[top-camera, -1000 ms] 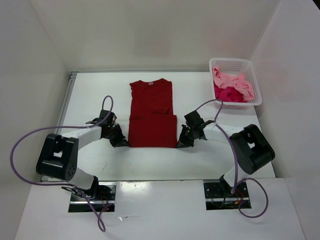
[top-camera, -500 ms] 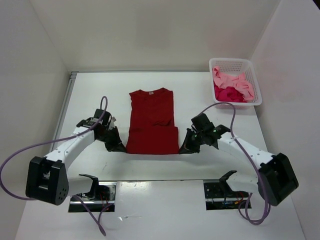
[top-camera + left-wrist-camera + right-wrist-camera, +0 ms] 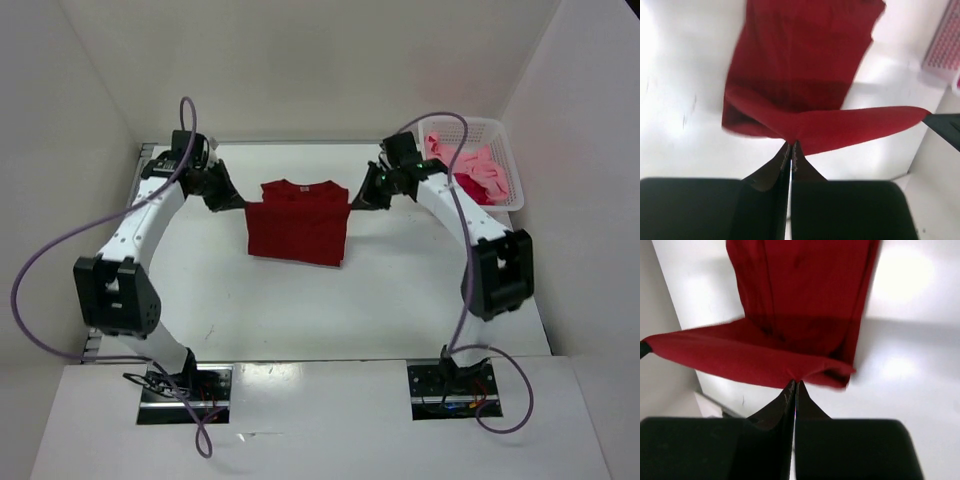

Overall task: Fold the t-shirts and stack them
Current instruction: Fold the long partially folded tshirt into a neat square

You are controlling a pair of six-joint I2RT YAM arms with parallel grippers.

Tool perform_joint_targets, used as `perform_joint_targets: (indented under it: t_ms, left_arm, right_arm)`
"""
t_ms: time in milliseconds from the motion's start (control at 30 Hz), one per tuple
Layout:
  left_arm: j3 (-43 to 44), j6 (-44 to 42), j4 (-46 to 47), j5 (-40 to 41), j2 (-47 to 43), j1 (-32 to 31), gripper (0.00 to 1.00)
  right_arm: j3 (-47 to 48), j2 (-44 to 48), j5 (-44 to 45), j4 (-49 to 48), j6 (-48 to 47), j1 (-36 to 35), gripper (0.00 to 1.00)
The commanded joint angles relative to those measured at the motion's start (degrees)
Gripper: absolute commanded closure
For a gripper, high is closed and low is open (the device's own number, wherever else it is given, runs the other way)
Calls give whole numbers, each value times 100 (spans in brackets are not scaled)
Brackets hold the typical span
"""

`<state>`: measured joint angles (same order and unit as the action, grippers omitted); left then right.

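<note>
The dark red t-shirt (image 3: 297, 224) hangs folded over itself above the far middle of the table, its lifted hem stretched between both arms. My left gripper (image 3: 241, 201) is shut on the hem's left corner; in the left wrist view the cloth (image 3: 805, 80) spreads from the pinched fingertips of the left gripper (image 3: 791, 143). My right gripper (image 3: 352, 203) is shut on the right corner, and the right wrist view shows the red cloth (image 3: 795, 315) drawn up from the right gripper (image 3: 794, 382). A light pink t-shirt (image 3: 472, 162) and a crimson-magenta one (image 3: 457, 187) lie crumpled in the basket.
The white mesh basket (image 3: 510, 170) stands at the far right corner, close behind my right arm. White walls close in the table at the back and both sides. Purple cables loop off both arms.
Both grippers have carried the shirt's near hem up and away toward the collar, folding the shirt in half. The arms stretched far forward from near the table's middle.
</note>
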<state>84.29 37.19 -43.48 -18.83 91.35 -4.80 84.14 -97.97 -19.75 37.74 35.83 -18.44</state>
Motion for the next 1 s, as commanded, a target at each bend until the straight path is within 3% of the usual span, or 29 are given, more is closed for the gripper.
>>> perform_joint_targets:
  t_ms: [0,367,467,533,567,600,700,767,867,967]
  left_arm:
    - [648,-116,532,283,1091,32,100]
    - [2538,640,1868,775,3124,32,98]
    - [2960,789,2035,1039,3564,32,91]
    - [3040,930,2177,1109,3679,32,76]
    - [3041,930,2230,1162,3732,32,72]
    - [3110,1000,2230,1267,3732,32,72]
    - [3111,1062,2362,1338,3591,136,67]
    - [3006,1062,2414,1338,3373,199,56]
    - [2375,984,2722,1005,2943,41,56]
    - [1584,632,2792,872,2652,-486,56]
  right_arm:
    - [1275,-991,208,-100,-533,261,100]
    - [4601,-4000,427,199,-578,464,100]
    - [5532,-4747,489,532,-508,516,100]
    - [6445,-5290,489,891,-507,516,99]
    - [6744,-5441,359,980,-438,516,95]
    - [6930,-5443,305,981,-350,516,84]
    - [6739,-5302,86,647,-288,516,56]
    - [6739,-5110,24,779,-288,516,51]
    - [6311,-4671,-29,963,-568,464,51]
    - [5160,-3951,59,614,-701,209,74]
